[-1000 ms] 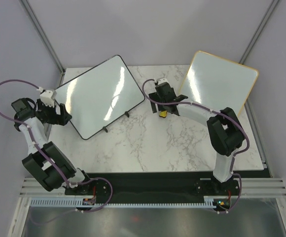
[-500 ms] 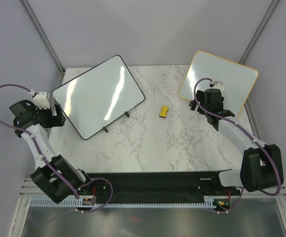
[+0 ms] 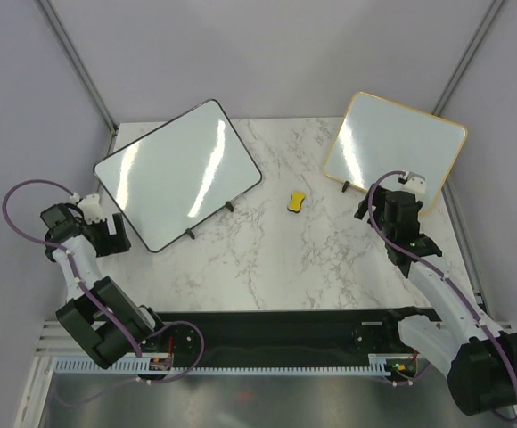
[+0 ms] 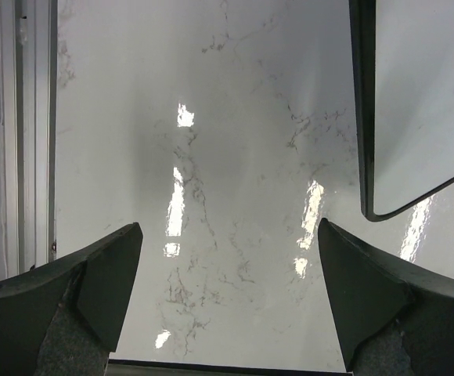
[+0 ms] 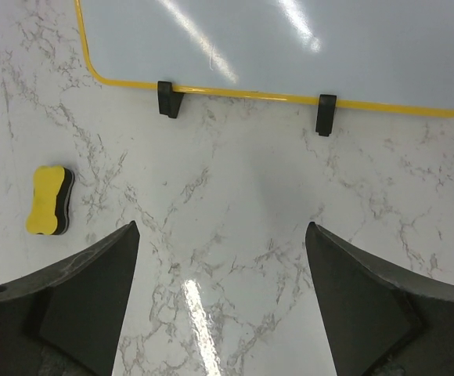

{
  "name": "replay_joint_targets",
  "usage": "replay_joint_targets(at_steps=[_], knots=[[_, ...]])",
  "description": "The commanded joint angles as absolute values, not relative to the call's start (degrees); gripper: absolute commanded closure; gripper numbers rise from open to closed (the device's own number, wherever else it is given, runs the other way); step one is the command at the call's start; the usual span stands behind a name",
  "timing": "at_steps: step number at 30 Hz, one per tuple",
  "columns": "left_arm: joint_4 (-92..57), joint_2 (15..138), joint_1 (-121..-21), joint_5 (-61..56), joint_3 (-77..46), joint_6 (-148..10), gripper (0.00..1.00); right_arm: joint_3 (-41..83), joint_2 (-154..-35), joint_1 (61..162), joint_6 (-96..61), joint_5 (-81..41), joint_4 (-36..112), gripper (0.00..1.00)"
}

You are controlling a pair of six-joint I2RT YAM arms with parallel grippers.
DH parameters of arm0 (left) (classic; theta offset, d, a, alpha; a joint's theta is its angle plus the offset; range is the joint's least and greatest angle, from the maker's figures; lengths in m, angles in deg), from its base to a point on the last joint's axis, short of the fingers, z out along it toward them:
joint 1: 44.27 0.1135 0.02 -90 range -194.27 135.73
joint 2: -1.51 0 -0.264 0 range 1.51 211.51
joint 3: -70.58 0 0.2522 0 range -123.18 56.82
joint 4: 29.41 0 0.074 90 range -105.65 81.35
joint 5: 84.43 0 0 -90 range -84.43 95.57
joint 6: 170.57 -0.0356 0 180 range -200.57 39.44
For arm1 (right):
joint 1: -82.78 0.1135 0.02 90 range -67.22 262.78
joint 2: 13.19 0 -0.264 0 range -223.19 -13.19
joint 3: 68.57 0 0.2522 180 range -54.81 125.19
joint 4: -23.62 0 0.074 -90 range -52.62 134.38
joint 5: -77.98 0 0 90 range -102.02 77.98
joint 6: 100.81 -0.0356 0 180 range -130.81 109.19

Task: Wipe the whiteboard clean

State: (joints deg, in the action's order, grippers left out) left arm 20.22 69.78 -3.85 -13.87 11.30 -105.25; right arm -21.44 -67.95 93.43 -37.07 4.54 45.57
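Whiteboard (image 3: 178,174) first: we see it on the far left part of the marble table (image 3: 267,259), turned at an angle so that one rounded corner points toward the near left. It is a large white rectangle inside a thin black frame, propped on two small black feet (image 3: 190,234) along its near edge. Its face reads plain white, crossed by bright streaks of glare. Whether any faint marker trace sits under that glare we cannot tell from above. The left wrist view catches just that near-left corner, the black rim curving round white surface.

The left gripper (image 4: 227,274) hovers over bare marble just beside that corner, apart from the frame, its fingers spread wide with nothing between them. The right gripper (image 5: 223,266) is over the right side of the table, its fingers also wide apart and holding nothing. Ahead of it the gold-framed board (image 5: 290,47) stands propped at the far right. A yellow eraser (image 3: 296,201) with a dark underside lies on the table between the two boards, well apart from both grippers.
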Motion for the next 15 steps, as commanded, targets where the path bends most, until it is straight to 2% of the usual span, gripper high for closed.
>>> replay_joint_targets(at_steps=[1,10,15], knots=[[18.62,68.66,-3.49,-12.88,11.82,-103.77,0.01,-21.94,-67.07,93.50,-37.88,5.39,45.38,0.07],[15.73,67.26,-3.49,-16.65,14.80,-105.08,0.01,-25.00,-64.26,93.41,-37.79,7.14,45.56,0.07],[8.62,62.17,-5.59,-20.88,19.19,-106.58,0.01,-26.85,-59.51,93.41,-38.06,7.41,43.01,0.07]])
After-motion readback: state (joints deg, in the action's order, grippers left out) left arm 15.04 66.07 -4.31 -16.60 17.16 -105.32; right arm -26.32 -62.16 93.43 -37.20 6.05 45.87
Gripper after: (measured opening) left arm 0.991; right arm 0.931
